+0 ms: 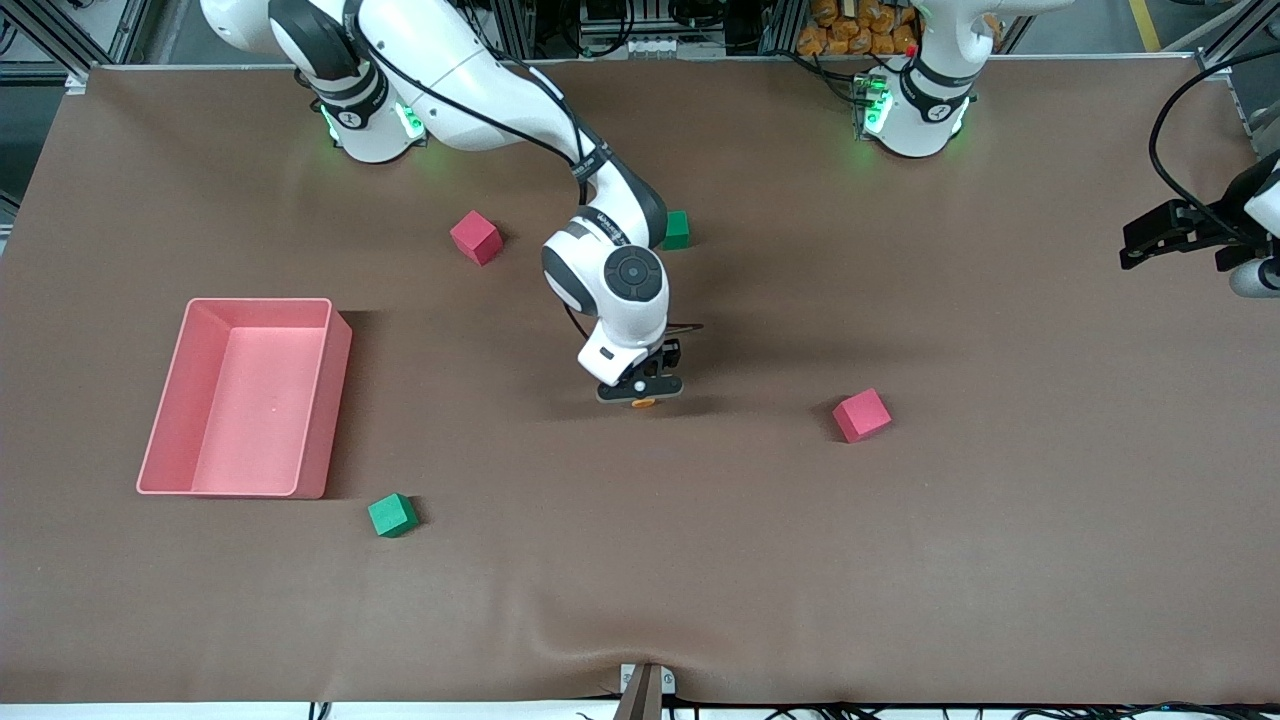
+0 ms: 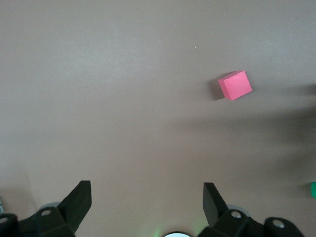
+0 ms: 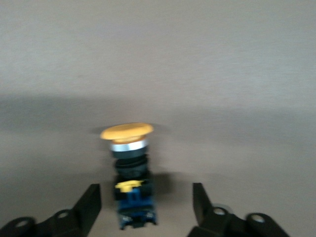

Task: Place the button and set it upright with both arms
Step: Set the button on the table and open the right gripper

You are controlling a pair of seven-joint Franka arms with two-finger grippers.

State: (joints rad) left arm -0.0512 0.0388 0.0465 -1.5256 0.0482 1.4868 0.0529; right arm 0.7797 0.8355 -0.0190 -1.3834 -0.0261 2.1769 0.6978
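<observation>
Front view shows a big brown table (image 1: 900, 560) with a pink bin (image 1: 165, 420) toward the right arm's end. Next come the two white arms. The right arm reaches out over the middle of the table, and the left arm waits off at its own end.

The right gripper (image 3: 146, 200) hangs low over the button (image 3: 129, 170), with its fingers spread wide on each side of it and not touching. The button lies on its side on the table, orange cap pointing away from the gripper (so it is not standing up yet). The left gripper (image 2: 147, 200) is wide open too, holding nothing, above bare table near a pink block (image 2: 235, 85).

I think the job is only partly done. The button is placed on the table, but it has yet to be stood up.
</observation>
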